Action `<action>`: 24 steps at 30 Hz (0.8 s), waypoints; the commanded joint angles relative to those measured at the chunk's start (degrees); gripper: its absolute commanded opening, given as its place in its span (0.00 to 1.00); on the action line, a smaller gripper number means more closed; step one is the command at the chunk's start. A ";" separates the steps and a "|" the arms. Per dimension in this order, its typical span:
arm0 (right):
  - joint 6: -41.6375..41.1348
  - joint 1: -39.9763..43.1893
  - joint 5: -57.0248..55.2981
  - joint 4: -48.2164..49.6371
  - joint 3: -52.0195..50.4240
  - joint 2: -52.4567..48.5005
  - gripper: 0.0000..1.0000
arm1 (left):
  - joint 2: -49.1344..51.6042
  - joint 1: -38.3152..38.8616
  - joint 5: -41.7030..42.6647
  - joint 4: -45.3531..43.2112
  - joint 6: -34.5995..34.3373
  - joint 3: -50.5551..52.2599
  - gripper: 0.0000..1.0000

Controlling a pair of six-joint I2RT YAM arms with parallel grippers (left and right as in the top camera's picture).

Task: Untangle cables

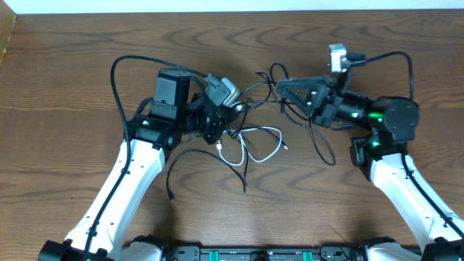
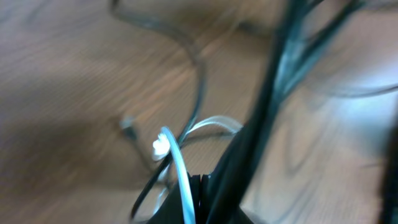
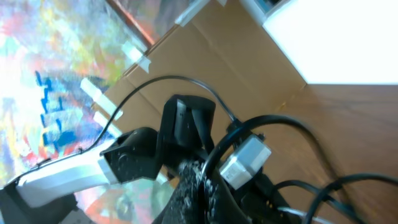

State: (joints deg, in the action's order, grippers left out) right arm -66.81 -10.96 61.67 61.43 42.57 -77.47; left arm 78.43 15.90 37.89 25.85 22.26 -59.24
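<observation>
A tangle of thin cables (image 1: 250,109) lies mid-table between the arms. A white cable (image 1: 270,142) loops in front of it, and black cables (image 1: 206,154) trail toward the front. My left gripper (image 1: 217,125) is shut on the white cable (image 2: 180,168) and black strands (image 2: 273,81) at the tangle's left side; this view is blurred. A white plug (image 2: 160,147) hangs beside it. My right gripper (image 1: 281,87) points left at the tangle's right side. Its fingers (image 3: 208,180) are shut.
The wooden table (image 1: 72,87) carries everything. A black cable loop (image 1: 319,148) lies in front of the right arm. Thick arm cables (image 1: 406,61) arch over the left arm (image 1: 116,72) and the right arm. The left arm (image 3: 130,155) shows in the right wrist view.
</observation>
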 commanded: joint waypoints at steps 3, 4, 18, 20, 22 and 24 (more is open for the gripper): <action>-5.70 4.79 -0.94 3.34 0.37 0.22 0.01 | -0.63 -0.09 -19.21 4.92 -0.11 -0.07 0.07; -6.21 5.68 -0.94 3.91 0.37 0.22 0.01 | -0.63 -0.09 -20.79 5.57 -0.11 -0.07 0.08; -9.55 19.43 0.72 5.66 0.37 0.22 0.01 | -0.63 -4.98 -30.01 11.85 -0.59 -0.04 0.08; -9.94 22.27 1.55 5.64 0.37 0.22 0.01 | -0.63 -7.45 -30.01 12.37 -0.79 -0.04 0.07; -9.92 24.48 2.36 5.60 0.37 0.22 0.01 | -0.63 -10.10 -30.03 12.50 -2.78 -0.04 0.07; -9.92 25.83 2.91 5.44 0.37 0.22 0.01 | -0.63 -11.87 -30.03 12.50 -3.93 -0.04 0.07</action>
State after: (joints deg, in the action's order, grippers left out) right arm -76.16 11.60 66.11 66.50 42.54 -77.52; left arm 78.41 8.03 10.81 37.56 21.65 -59.24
